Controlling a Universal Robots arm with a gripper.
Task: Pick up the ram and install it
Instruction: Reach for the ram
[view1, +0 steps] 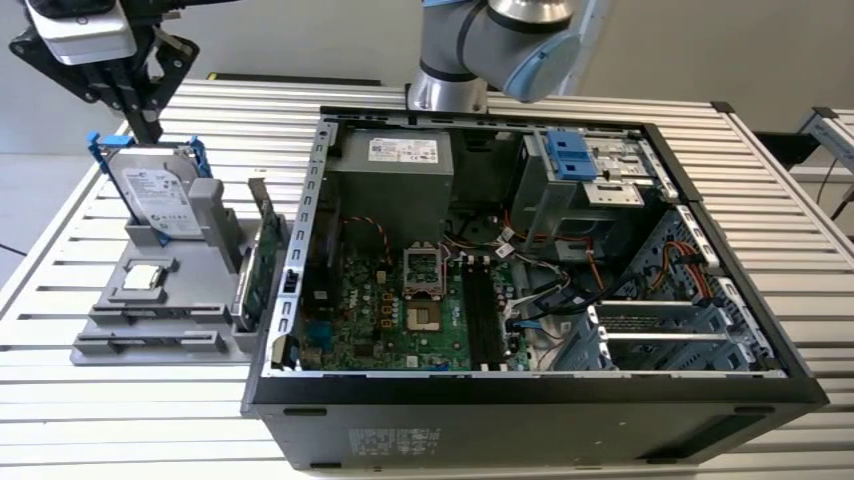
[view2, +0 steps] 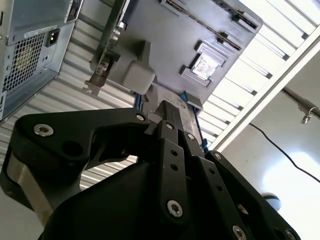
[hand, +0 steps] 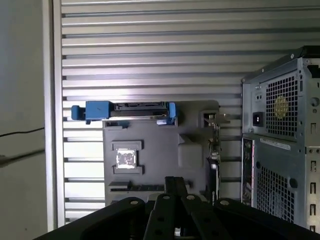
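Observation:
The ram (hand: 135, 187) shows as a long, narrow dark strip lying in a slot of the grey holder (view1: 174, 300), just past the square chip. In the exterior view the ram (view1: 150, 316) sits near the holder's front edge. My gripper (view1: 143, 130) hangs at the exterior view's upper left, above the silver hard drive (view1: 158, 195) in its blue bracket. It is well above the ram and apart from it. Both wrist views show the black fingers (view2: 170, 145) pressed together, the gripper (hand: 173, 181) shut with nothing seen between them.
A green expansion card (view1: 262, 250) stands on edge between the holder and the open computer case (view1: 534, 390). Long black memory slots (view1: 481, 310) run along the green motherboard inside. The slatted metal table (view1: 160, 420) ends close to the exterior view's left of the holder.

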